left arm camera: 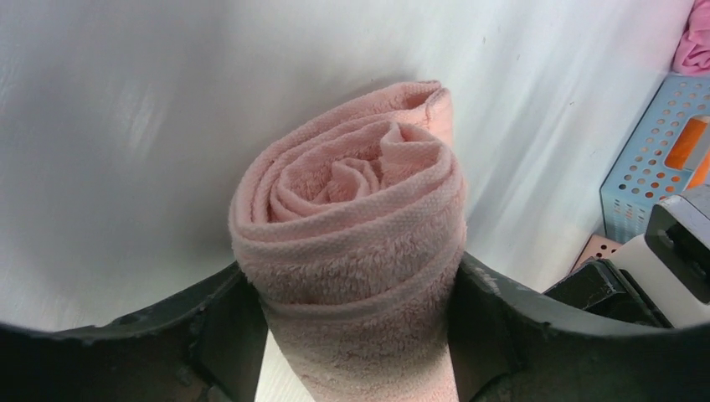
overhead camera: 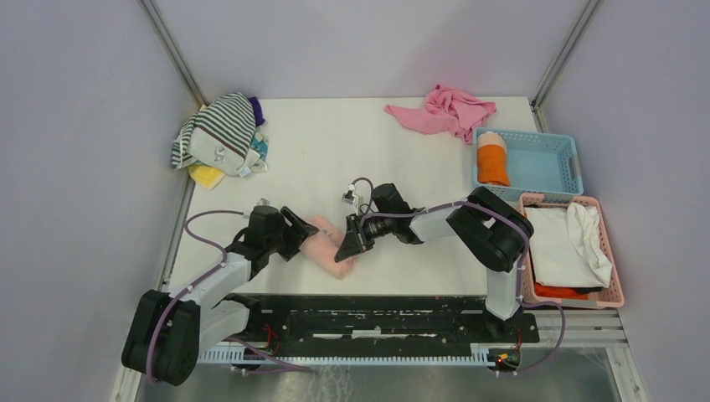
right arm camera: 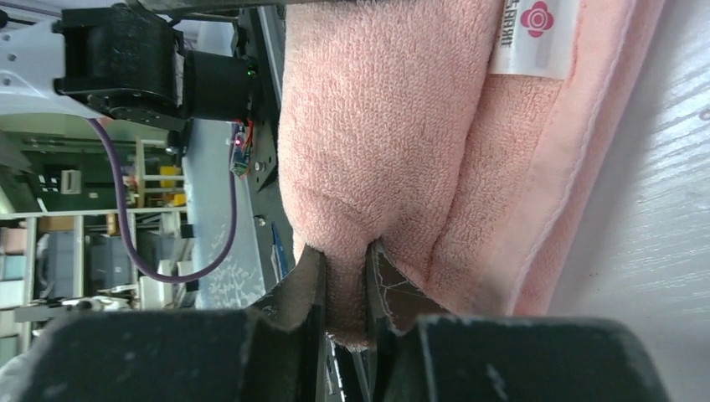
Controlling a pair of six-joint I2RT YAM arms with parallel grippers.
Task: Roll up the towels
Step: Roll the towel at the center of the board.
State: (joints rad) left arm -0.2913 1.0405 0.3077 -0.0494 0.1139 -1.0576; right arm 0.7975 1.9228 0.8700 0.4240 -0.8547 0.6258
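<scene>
At the far left corner of the desk (overhead camera: 335, 151), a heap of clothes (overhead camera: 219, 134) topped by a striped grey-and-white garment lies bunched against the edge.

Toward the near edge, a little left of the middle, I have both arms on the pale pink towel (overhead camera: 328, 249). It lies there as a roll, its length running at a slant from the left arm toward the near edge.

The left gripper (overhead camera: 303, 236) is at the roll's far-left end. In the left wrist view the left gripper (left arm camera: 356, 335) is still closing around the pale pink towel (left arm camera: 352, 209), a finger at each side, and the spiral of the rolled layers faces the camera.

The right gripper (overhead camera: 347, 249) meets the roll from the right. In the right wrist view the right gripper (right arm camera: 345, 293) is pinched tight on a fold of the pale pink towel (right arm camera: 385, 126), with terry cloth squeezed between the two fingers. A white label (right arm camera: 536, 33) with a red emblem shows on the towel's outer flap, which lies against the desk.

At the far edge, right of the middle, a bright pink cloth (overhead camera: 444, 109) lies crumpled.

Just beside it, at the far right corner, a blue basket (overhead camera: 569, 159) holds the orange towel (overhead camera: 492, 161), rolled and laid at the basket's left end.

On the right edge, near of the blue one, a pink basket (overhead camera: 615, 276) holds white cloths (overhead camera: 569, 239) over something orange.
</scene>
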